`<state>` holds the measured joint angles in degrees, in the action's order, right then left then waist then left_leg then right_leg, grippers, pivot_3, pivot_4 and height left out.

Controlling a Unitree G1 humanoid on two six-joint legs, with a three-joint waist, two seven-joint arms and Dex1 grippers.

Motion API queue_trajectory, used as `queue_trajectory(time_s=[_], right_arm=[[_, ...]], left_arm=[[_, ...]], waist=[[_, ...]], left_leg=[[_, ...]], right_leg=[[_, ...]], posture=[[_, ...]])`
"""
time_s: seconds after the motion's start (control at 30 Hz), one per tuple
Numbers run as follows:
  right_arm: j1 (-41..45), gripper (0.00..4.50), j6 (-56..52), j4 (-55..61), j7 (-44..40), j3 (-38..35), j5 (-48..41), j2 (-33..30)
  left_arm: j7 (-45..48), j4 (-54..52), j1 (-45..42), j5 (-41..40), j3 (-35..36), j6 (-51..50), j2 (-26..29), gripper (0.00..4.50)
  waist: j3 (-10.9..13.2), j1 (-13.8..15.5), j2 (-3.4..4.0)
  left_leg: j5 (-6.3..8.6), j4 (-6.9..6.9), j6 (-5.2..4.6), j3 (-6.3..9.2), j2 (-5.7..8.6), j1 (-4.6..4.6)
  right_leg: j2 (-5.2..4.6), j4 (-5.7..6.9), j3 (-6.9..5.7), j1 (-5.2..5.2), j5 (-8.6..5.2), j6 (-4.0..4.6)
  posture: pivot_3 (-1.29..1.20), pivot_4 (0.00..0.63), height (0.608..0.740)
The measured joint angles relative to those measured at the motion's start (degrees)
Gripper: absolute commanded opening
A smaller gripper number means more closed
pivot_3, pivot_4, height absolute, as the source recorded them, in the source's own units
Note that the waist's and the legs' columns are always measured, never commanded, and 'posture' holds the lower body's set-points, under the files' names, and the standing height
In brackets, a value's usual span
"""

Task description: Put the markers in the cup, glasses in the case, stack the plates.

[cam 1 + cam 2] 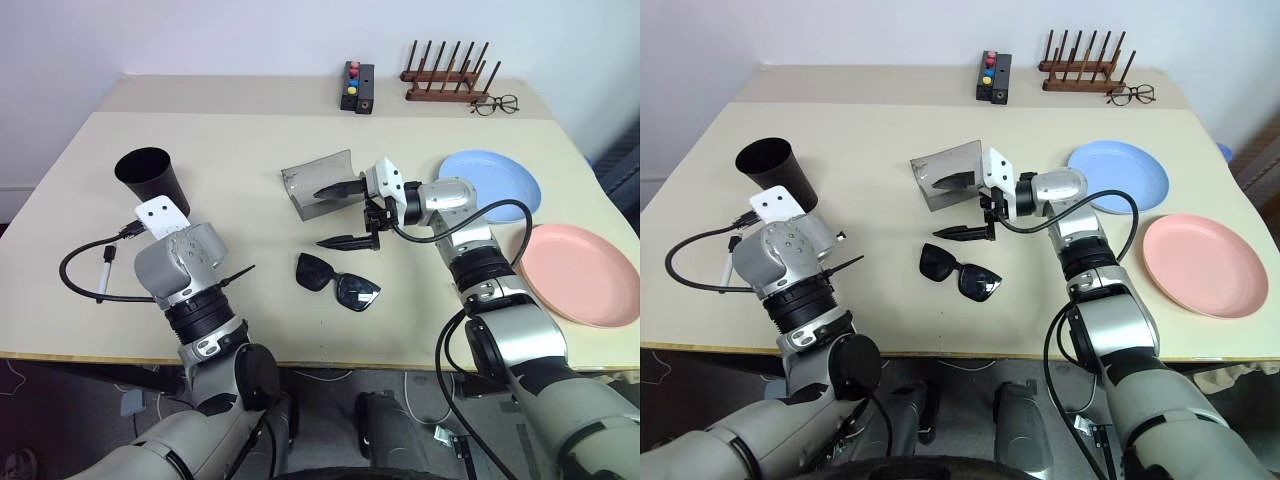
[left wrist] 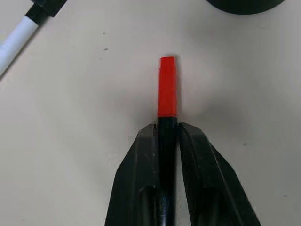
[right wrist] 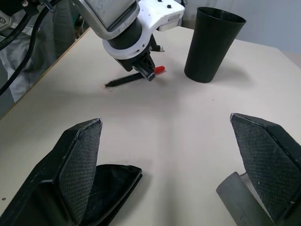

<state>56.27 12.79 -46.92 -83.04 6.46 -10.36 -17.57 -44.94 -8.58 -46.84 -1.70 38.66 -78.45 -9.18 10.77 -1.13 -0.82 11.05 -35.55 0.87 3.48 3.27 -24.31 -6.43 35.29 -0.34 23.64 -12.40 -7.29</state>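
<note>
Our left gripper (image 2: 167, 136) is clamped on the red-capped marker (image 2: 167, 87), low over the table, ready to lift toward the black cup (image 1: 152, 177) at its twelve o'clock. Our right gripper (image 1: 345, 215) gapes wide, empty, between grey case (image 1: 318, 183) and sunglasses (image 1: 337, 281).

Far edge: button box (image 1: 357, 86), wooden rack (image 1: 447, 74) (upright pegs), spectacles (image 1: 495, 104) beside.

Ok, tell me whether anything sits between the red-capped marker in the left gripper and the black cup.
Nothing visible does. The left gripper is shut on the red-capped marker, and the cup stands upright close beside it with only bare table between them. The white marker lies off to the other side, out of the path.
</note>
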Motion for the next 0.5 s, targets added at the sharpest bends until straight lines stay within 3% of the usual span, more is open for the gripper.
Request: queue_trajectory(time_s=[0.27,0.5], right_arm=[[0.0,4.50,0.1,0.0,0.8,-0.3,0.0,0.0],[0.1,4.50,0.0,0.0,1.1,-0.6,0.0,0.2]], left_arm=[[7.7,-5.9,3.8,-2.7,0.8,0.4,-0.1,0.54],[19.6,-9.0,4.5,-9.8,-4.4,-0.9,0.0,0.54]], waist=[[0.0,0.1,0.00],[0.0,0.3,-0.05]], left_leg=[[0.00,0.00,0.02,0.00,-0.01,0.00],[-0.01,-0.07,0.03,0.03,0.01,-0.05]], right_leg=[[0.00,0.02,0.00,0.01,0.00,0.00],[0.00,-0.04,-0.02,-0.03,0.00,0.00]], posture=[[0.00,0.150,0.740],[0.00,0.150,0.740]])
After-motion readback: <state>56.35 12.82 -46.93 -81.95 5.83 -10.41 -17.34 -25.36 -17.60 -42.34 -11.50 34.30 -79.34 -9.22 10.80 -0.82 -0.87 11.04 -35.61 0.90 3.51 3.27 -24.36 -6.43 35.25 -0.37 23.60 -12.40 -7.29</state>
